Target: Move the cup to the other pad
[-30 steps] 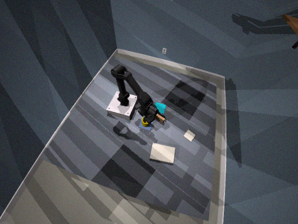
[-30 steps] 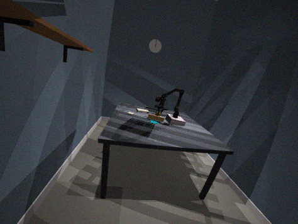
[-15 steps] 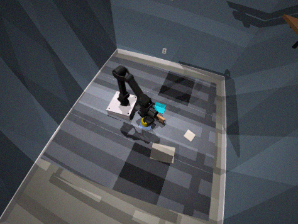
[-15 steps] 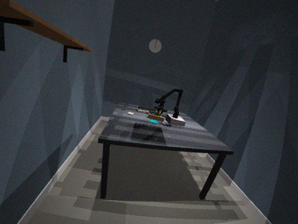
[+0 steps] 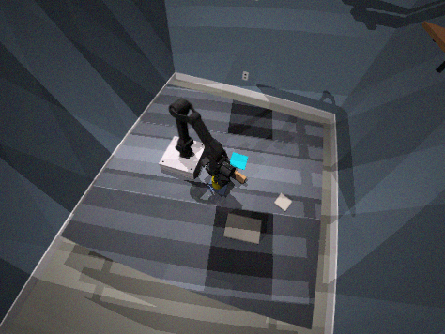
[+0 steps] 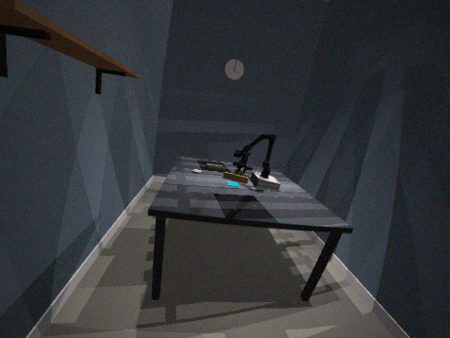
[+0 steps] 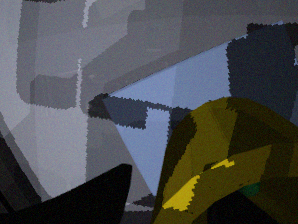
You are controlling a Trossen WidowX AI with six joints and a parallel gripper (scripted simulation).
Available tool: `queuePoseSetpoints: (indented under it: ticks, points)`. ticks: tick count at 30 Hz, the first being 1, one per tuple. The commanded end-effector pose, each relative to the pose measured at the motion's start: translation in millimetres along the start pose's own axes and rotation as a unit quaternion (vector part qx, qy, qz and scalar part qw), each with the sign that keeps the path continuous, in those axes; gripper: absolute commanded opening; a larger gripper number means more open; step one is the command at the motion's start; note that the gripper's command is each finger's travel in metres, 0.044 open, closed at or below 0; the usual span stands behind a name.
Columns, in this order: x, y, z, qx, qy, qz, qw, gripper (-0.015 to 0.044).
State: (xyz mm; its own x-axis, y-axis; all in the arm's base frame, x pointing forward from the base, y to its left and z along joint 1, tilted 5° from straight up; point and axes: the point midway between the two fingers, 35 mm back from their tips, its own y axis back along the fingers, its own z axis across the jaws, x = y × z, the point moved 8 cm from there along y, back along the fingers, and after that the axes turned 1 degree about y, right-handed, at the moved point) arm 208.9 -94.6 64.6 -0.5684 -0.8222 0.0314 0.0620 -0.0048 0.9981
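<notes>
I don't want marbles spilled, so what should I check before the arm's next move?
1. Claw around the cup: ok, the fingers flank it.
2. Grip firm enough to lift: cannot tell.
3. Cup upright: cannot tell; the wrist view shows the rim at a slant.
4. Marbles inside: cannot tell; only a green marble shows.
5. Cyan pad free to take the cup: ok.
6. Path to it: not ok; the wooden block lies close beside it.
</notes>
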Motion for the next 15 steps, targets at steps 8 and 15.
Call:
queuePoseSetpoints:
  ticks: [8, 15]
  points:
    - [0.0, 0.3, -0.2, 0.000, 0.000, 0.000, 1.000, 0.0093]
    - [0.0, 0.3, -0.2, 0.000, 0.000, 0.000, 1.000, 0.0047]
